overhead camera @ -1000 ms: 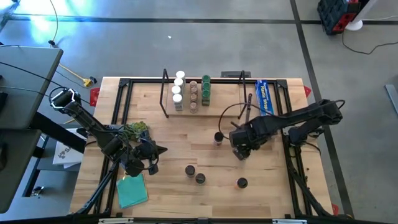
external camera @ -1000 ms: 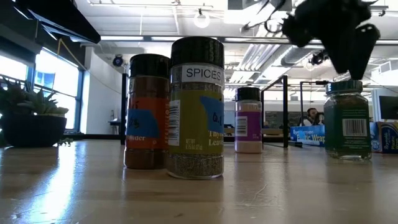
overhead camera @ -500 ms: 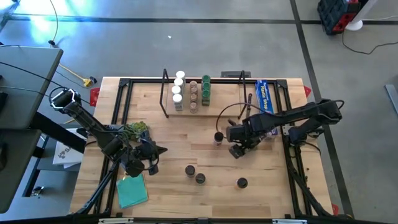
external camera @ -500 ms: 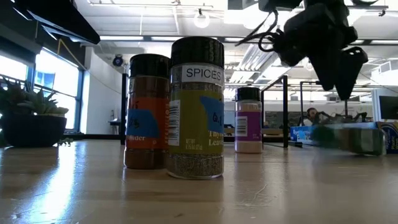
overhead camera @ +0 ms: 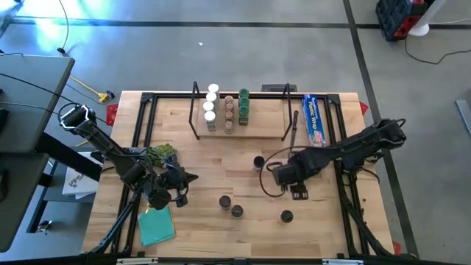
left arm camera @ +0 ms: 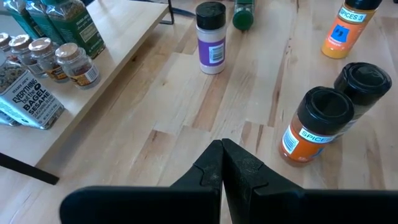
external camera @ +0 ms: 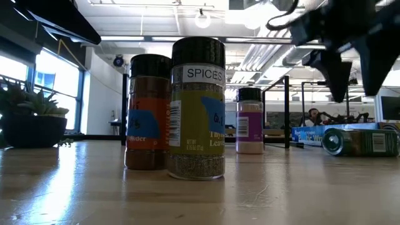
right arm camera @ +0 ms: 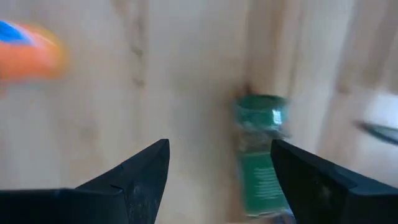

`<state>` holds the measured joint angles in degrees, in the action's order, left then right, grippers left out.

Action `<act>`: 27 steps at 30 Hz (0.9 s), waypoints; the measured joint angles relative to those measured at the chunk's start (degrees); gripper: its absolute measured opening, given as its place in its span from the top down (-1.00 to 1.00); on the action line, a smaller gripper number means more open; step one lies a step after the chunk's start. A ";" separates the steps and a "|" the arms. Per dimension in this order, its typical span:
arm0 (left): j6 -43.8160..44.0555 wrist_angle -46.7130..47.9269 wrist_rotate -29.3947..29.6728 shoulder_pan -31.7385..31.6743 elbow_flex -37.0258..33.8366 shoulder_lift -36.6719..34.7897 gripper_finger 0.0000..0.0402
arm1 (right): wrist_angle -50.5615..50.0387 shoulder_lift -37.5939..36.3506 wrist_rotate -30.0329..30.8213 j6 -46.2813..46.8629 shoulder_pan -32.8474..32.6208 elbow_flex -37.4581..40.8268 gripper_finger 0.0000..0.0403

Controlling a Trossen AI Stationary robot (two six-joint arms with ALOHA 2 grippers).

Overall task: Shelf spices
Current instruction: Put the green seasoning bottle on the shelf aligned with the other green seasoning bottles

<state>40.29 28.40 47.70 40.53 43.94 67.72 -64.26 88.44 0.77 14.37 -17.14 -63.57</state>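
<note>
Right pincer (right arm camera: 217, 180): your fingers stand apart, above the green jar (right arm camera: 258, 155).
Green jar: lying on its side on the bench (overhead camera: 206, 154).
Left pincer (left arm camera: 222, 163): closed together, empty.

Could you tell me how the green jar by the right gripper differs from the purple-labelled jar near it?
The green jar lies on its side on the table, while the purple-labelled jar stands upright. The green jar has a green lid and green contents; the purple-labelled jar has a black lid and pale contents. The open right gripper hovers by the green jar only. Neither is on the shelf yet.
</note>
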 joint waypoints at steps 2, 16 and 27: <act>0.00 0.02 0.00 0.00 0.01 0.00 1.00 | -0.27 0.00 2.61 -1.58 -0.26 2.27 -0.36; 0.00 -0.06 0.02 0.00 0.00 0.00 1.00 | 15.18 0.00 2.48 1.39 6.08 20.26 -0.28; 0.00 -0.09 0.33 0.00 0.00 0.00 1.00 | 15.69 -3.90 8.73 21.21 -0.25 17.07 0.08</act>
<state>40.29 28.31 48.04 40.53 43.94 67.72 -48.57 84.55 9.50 35.58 -17.39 -46.50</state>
